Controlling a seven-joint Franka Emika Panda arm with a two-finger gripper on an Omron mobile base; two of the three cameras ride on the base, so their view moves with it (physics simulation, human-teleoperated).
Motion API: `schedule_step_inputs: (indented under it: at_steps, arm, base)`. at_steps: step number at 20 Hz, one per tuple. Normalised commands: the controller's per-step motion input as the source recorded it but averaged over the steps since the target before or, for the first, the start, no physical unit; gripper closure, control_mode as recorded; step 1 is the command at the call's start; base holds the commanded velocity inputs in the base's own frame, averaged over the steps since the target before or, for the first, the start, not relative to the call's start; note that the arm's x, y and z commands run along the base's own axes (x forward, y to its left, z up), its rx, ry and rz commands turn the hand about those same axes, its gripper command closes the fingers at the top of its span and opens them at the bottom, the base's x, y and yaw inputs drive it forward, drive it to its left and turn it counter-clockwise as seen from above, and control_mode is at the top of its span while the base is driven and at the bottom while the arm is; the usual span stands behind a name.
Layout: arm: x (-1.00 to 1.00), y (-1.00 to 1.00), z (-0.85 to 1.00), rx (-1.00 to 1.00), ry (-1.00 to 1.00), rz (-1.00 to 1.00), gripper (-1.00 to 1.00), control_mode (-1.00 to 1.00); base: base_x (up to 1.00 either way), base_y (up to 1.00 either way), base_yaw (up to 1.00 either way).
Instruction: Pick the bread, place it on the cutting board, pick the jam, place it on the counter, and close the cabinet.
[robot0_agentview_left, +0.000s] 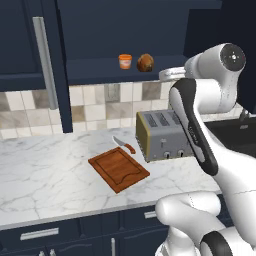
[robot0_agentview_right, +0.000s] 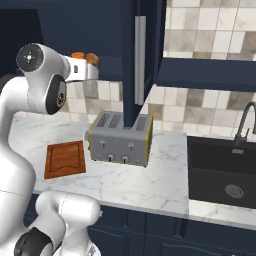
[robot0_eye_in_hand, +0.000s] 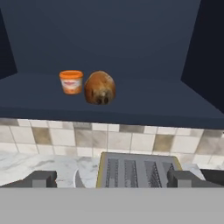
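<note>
The bread (robot0_eye_in_hand: 99, 87), a small brown roll, sits on the open cabinet's shelf (robot0_eye_in_hand: 144, 105) with the orange jam (robot0_eye_in_hand: 71, 82) pot just to its left, almost touching. From the base they show as bread (robot0_agentview_left: 145, 62) and jam (robot0_agentview_left: 125, 61). My gripper (robot0_eye_in_hand: 112, 179) is open with nothing between its widely spread fingertips (robot0_eye_in_hand: 41, 178). It hovers in front of the shelf, short of the roll and above the toaster. The reddish-brown cutting board (robot0_agentview_left: 119, 169) lies bare on the marble counter (robot0_agentview_left: 50, 175). The navy cabinet door (robot0_agentview_right: 140, 65) stands swung open.
A silver toaster (robot0_agentview_left: 162, 135) stands on the counter right of the board, directly under my hand. A knife (robot0_agentview_left: 124, 144) with a red handle lies behind the board. A dark sink (robot0_agentview_right: 225, 170) with a faucet (robot0_agentview_right: 245, 125) is at the far right.
</note>
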Motion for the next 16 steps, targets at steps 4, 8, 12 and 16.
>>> schedule_step_inputs:
  at_steps: [4,8,12,16]
  arm:
    - [0.0,0.08,0.15,0.0,0.0,0.0,-1.0,-1.0]
    - [0.0,0.16,0.14,0.0,0.0,0.0,-1.0,-1.0]
    - [0.06,0.07,0.01,0.0,0.0,0.0,-1.0,-1.0]
    - [0.06,0.0,0.0,0.0,0.0,0.0,-1.0,-1.0]
  base:
    - [0.0,0.0,0.0]
    - [0.0,0.0,0.0]
    - [0.0,0.0,0.0]
    - [0.0,0.0,0.0]
